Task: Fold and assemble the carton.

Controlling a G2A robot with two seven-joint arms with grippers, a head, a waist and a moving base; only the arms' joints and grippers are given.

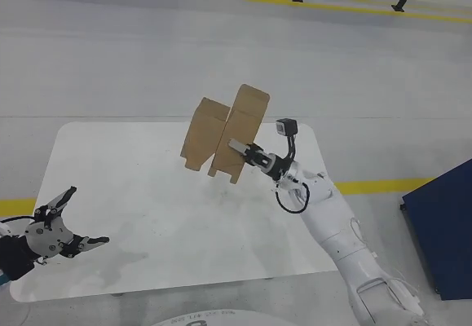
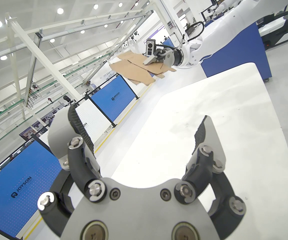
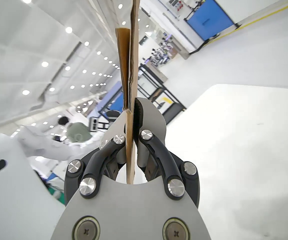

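Note:
A flat, unfolded brown carton [image 1: 223, 132] hangs in the air above the far side of the white table [image 1: 162, 212]. My right gripper [image 1: 237, 147] is shut on its edge, and the carton [image 3: 132, 51] runs edge-on between the two pads in the right wrist view. From the left wrist view the carton [image 2: 136, 67] lies level, far off, held by the right gripper [image 2: 150, 61]. My left gripper [image 1: 77, 218] stands open with nothing in it at the table's near left corner, its fingers [image 2: 77, 126] spread wide over the tabletop.
A dark blue cabinet [image 1: 456, 220] stands on the floor to the right of the table. Yellow floor lines [image 1: 382, 186] run past both table ends. Blue barrier panels [image 2: 114, 96] stand beyond the table's far edge.

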